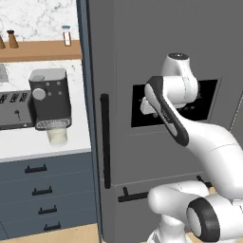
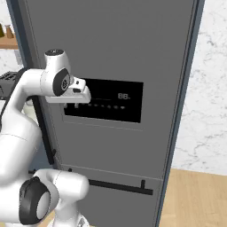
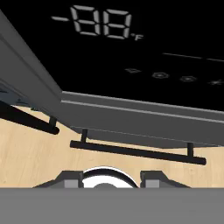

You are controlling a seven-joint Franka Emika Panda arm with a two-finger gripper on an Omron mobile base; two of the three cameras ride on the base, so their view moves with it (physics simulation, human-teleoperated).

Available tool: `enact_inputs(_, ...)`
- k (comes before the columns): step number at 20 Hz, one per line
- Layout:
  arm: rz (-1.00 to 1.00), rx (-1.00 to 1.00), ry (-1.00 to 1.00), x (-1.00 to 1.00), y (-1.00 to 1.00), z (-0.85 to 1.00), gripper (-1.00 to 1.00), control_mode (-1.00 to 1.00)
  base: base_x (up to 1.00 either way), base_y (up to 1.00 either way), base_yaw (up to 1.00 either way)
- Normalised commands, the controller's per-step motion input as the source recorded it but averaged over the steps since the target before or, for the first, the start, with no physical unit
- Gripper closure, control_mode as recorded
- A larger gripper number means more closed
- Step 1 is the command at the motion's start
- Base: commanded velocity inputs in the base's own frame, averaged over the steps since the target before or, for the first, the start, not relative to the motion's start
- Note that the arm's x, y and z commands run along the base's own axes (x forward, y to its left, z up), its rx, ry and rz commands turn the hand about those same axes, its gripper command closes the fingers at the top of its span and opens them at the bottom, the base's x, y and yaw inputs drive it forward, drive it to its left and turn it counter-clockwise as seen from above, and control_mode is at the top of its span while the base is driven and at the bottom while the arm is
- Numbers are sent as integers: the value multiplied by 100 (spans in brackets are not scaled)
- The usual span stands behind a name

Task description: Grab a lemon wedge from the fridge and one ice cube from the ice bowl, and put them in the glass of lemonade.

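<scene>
The tall dark grey fridge [image 1: 118, 57] stands shut, with its black dispenser panel [image 2: 115, 101] in the door. My gripper [image 2: 71, 106] hovers just in front of the panel's left end, pointing down along the door. In the hand view the fingertips [image 3: 70, 177] stand apart with nothing between them, above the lower drawer's black bar handle [image 3: 135, 151]. The glass of lemonade [image 1: 58, 136] sits on the white counter under the coffee machine [image 1: 50, 97], left of the fridge. The lemon wedge is hidden and the ice bowl is out of view.
A long vertical black handle [image 1: 105, 140] runs down the fridge door's left edge. A toaster [image 1: 14, 110] stands beside the coffee machine, blue-grey drawers [image 1: 42, 190] below, a wooden shelf [image 1: 40, 50] above. A marble wall [image 2: 208, 88] and wooden floor [image 2: 195, 199] lie to the right.
</scene>
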Motion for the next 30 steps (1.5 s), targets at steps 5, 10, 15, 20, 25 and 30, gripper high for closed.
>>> enact_inputs(5, 0, 0, -1, -23, -5, 0, -100, -100, 0, 0, 0)
enact_inputs(10, 0, 0, -3, -13, 2, 0, -100, -100, 0, 0, 0)
enact_inputs(15, -2, 0, -5, 0, 28, 0, -100, 100, 0, 53, -9)
enact_inputs(20, 0, 0, 0, 0, 0, 0, -100, 100, 4, 41, -10)
enact_inputs(25, 0, 0, 0, 0, 0, 0, -100, 100, -45, 0, 0)
enact_inputs(30, 0, 0, 0, 0, 0, 0, -100, 100, -64, 4, 0)
